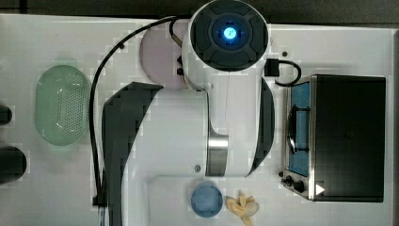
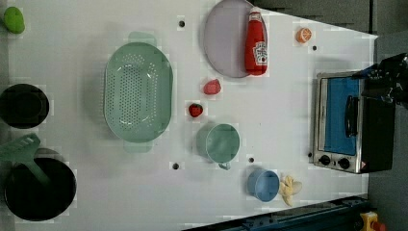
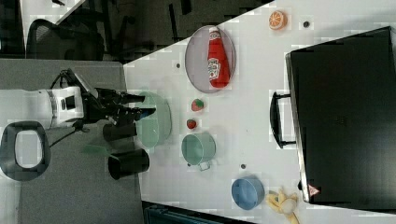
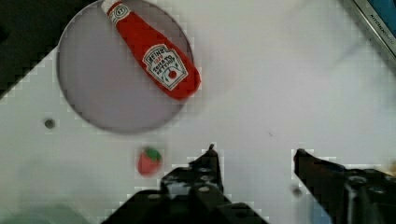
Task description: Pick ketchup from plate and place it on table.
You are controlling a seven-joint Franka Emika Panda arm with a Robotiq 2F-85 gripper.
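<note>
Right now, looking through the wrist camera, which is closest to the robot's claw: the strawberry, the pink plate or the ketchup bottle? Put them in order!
In the wrist view, from the open gripper:
1. The strawberry, on the table just beside one finger.
2. The plate, its near rim just past the strawberry.
3. The ketchup bottle, lying on the plate's right side, base over the rim.
</note>
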